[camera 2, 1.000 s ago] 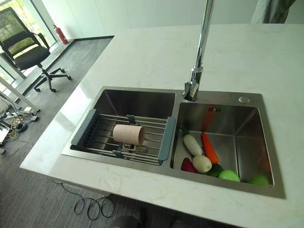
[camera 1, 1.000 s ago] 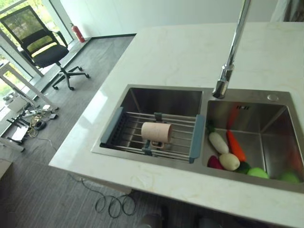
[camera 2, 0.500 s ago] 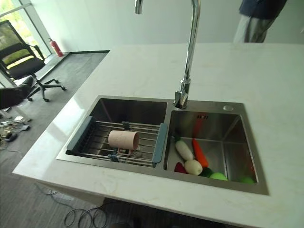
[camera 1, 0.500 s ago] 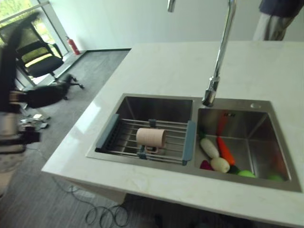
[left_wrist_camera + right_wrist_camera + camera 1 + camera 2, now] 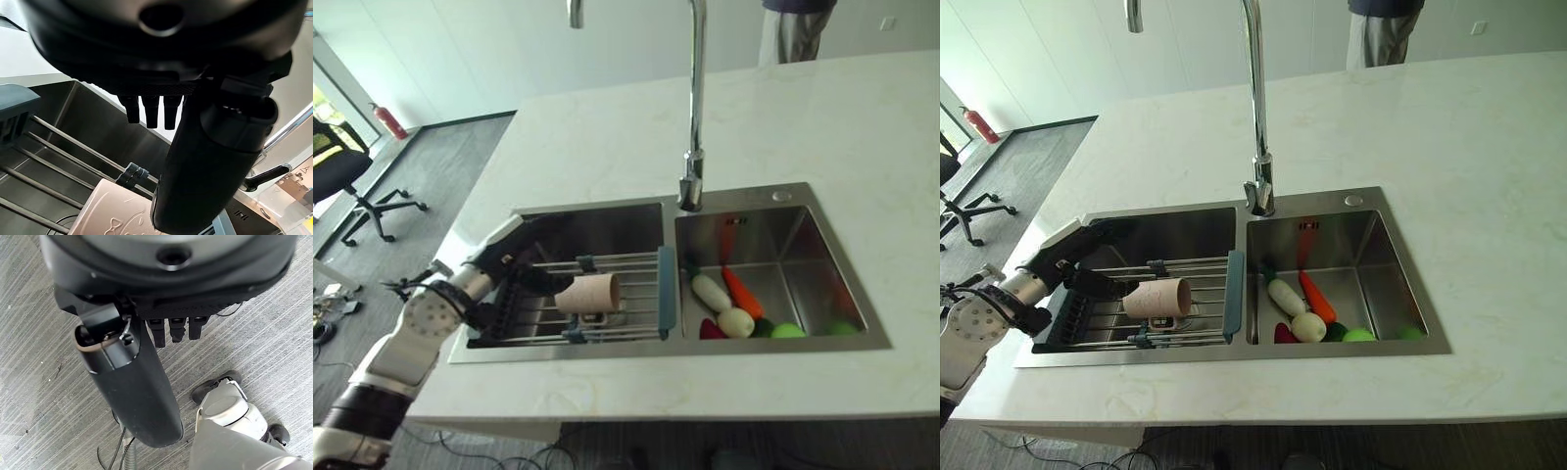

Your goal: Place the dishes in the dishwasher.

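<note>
One pink cup [image 5: 588, 292] lies on its side on the drying rack [image 5: 658, 294] across the sink [image 5: 773, 338]'s left basin, and the left hand [image 5: 514, 264], fingers straight and spread, reaches in from that basin's left edge, apparently to grasp it; the right hand [image 5: 132, 377] hangs relaxed over the floor.

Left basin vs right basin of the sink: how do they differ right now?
Left basin has a wire rack across it with a pink cup lying on its side; right basin has no rack, with toy vegetables on its floor. The left hand is over the left basin, none at the right. Both are steel.
</note>
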Tool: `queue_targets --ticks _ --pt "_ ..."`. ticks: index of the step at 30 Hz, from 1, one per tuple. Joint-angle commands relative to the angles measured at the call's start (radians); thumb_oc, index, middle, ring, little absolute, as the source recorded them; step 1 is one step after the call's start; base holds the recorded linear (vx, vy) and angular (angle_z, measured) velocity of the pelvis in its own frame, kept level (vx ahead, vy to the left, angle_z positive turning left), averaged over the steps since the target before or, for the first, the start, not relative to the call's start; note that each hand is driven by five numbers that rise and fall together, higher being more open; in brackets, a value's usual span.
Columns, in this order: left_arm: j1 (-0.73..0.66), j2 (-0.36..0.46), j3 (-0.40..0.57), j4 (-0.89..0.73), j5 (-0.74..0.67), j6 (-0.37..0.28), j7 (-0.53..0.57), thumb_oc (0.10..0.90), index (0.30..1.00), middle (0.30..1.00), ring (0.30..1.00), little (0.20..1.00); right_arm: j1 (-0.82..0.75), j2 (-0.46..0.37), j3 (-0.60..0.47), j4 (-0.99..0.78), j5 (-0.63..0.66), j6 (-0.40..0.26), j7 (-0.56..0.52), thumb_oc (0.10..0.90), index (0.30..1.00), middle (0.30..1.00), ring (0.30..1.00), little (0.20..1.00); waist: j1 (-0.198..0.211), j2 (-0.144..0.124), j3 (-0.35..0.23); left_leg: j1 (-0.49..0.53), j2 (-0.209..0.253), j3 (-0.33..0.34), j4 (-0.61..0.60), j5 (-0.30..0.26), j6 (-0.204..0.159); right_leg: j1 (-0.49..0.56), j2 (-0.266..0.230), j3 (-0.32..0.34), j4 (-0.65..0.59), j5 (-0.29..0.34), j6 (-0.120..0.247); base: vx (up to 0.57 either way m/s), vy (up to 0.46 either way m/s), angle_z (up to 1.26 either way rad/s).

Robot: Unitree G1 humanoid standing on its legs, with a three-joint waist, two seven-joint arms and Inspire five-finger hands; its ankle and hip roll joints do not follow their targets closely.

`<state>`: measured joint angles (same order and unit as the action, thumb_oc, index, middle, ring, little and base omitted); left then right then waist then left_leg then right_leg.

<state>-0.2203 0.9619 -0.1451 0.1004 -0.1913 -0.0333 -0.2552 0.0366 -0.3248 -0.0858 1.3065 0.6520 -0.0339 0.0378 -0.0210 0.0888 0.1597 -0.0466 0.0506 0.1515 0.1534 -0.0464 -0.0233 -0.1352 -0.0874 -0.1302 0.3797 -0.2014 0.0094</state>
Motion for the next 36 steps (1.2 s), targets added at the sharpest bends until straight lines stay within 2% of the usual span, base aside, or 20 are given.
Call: queue_targets --ticks 1,5,6,10,30,36 --pt "-0.149 0.023 0.11 -0.037 -0.021 -0.038 -0.007 0.8 0.9 0.9 0.9 0.9 -0.033 -0.027 -0.014 -0.003 0.044 -0.034 0.009 0.8 0.9 0.9 0.9 0.9 0.011 -0.009 0.006 -0.025 0.012 -0.025 0.147 -0.176 0.007 0.069 -0.073 -0.038 -0.08 0.008 0.121 0.0 0.0 0.0" --pt "-0.175 0.012 0.081 -0.044 -0.027 -0.013 -0.071 0.8 0.9 0.9 0.9 0.9 -0.039 -0.025 -0.007 -0.016 0.045 -0.026 0.005 0.8 0.9 0.9 0.9 0.9 0.006 -0.008 0.007 -0.024 0.009 -0.021 0.147 -0.176 0.01 0.066 -0.075 -0.036 -0.08 0.012 0.121 0.0 0.0 0.0" --pt "-0.173 0.015 0.077 -0.048 0.013 -0.034 -0.065 0.8 0.9 0.9 0.9 0.9 -0.038 -0.027 -0.007 -0.016 0.043 -0.024 0.005 0.8 0.9 0.9 0.9 0.9 0.005 -0.007 0.008 -0.024 0.009 -0.02 0.147 -0.175 0.01 0.066 -0.075 -0.034 -0.08 0.012 0.121 0.0 0.0 0.0" --pt "-0.18 0.024 0.06 -0.05 -0.007 -0.026 -0.111 0.8 0.9 0.9 0.9 0.9 -0.039 -0.028 -0.006 -0.015 0.045 -0.022 0.002 0.8 0.9 0.9 0.9 0.9 0.003 -0.004 0.009 -0.024 0.005 -0.021 0.147 -0.176 0.012 0.065 -0.074 -0.031 -0.08 0.013 0.12 0.0 0.0 0.0" --pt "-0.222 0.036 0.014 -0.058 0.029 -0.019 -0.152 0.8 0.9 0.9 0.9 0.9 -0.03 -0.035 -0.016 -0.013 0.053 -0.025 0.007 0.8 0.9 0.9 0.9 0.9 -0.021 -0.002 0.025 -0.025 0.001 -0.013 0.147 -0.177 0.013 0.049 -0.072 -0.009 -0.08 0.024 0.125 0.0 0.0 0.0" --pt "-0.253 0.057 -0.033 -0.079 0.056 0.019 -0.251 0.8 0.9 0.9 0.9 0.9 -0.029 -0.043 -0.022 -0.013 0.052 -0.029 0.012 0.8 0.9 0.9 0.9 0.9 -0.031 0.003 0.034 -0.031 -0.002 -0.01 0.147 -0.176 0.012 0.036 -0.075 -0.003 -0.08 0.032 0.129 0.0 0.0 0.0"
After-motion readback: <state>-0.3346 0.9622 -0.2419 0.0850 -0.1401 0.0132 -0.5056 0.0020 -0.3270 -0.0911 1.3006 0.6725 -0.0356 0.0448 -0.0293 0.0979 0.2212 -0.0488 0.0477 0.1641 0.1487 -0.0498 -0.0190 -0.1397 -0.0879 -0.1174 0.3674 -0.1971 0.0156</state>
